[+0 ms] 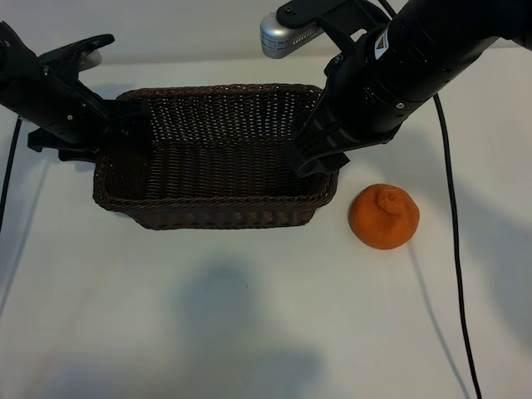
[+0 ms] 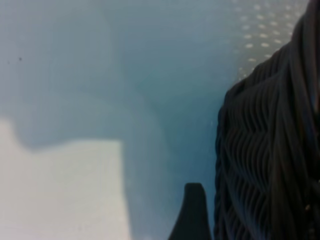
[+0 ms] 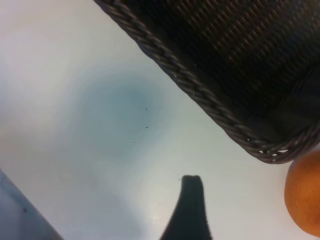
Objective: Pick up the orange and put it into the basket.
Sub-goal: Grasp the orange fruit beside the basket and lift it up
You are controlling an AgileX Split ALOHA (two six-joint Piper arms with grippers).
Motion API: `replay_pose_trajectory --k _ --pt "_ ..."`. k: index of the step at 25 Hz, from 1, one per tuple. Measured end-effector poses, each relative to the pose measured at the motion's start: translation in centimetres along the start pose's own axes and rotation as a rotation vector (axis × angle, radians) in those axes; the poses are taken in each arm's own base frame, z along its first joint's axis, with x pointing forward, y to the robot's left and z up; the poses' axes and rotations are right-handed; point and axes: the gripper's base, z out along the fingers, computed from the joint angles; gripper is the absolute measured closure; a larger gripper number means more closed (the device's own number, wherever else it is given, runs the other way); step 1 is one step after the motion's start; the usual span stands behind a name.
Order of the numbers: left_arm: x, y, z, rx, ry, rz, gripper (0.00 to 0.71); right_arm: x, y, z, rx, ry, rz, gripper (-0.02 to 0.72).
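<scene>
The orange [image 1: 384, 216] lies on the white table just off the right end of the dark wicker basket [image 1: 208, 218], apart from it. My right gripper [image 1: 317, 160] hangs over the basket's right end, open and holding nothing. In the right wrist view one of its fingers [image 3: 191, 205] shows above bare table, with the basket's braided rim [image 3: 200, 90] and the edge of the orange [image 3: 305, 197] beyond. My left gripper [image 1: 123, 125] sits against the basket's left end, open and holding nothing. One left finger [image 2: 192, 212] shows beside the basket wall [image 2: 270, 150].
A black cable [image 1: 454, 249] runs down the table to the right of the orange, and another [image 1: 8, 179] hangs at the far left. A grey camera is mounted on the right arm. Bare white table [image 1: 249, 316] lies in front of the basket.
</scene>
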Motion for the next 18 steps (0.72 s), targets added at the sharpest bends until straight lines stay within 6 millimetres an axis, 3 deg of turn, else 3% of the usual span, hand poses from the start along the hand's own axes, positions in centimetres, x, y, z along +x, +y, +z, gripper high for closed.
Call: replay_pose_trajectory --k 9,18 --pt "0.0 -0.3 -1.6 -0.015 -0.006 0.013 0.086 0.0 0.0 0.0 0.000 0.000 0.000 0.110" --pt "0.1 -1.2 -6.6 -0.039 -0.060 0.058 0.108 0.0 0.3 0.0 -0.030 -0.003 0.038 0.110"
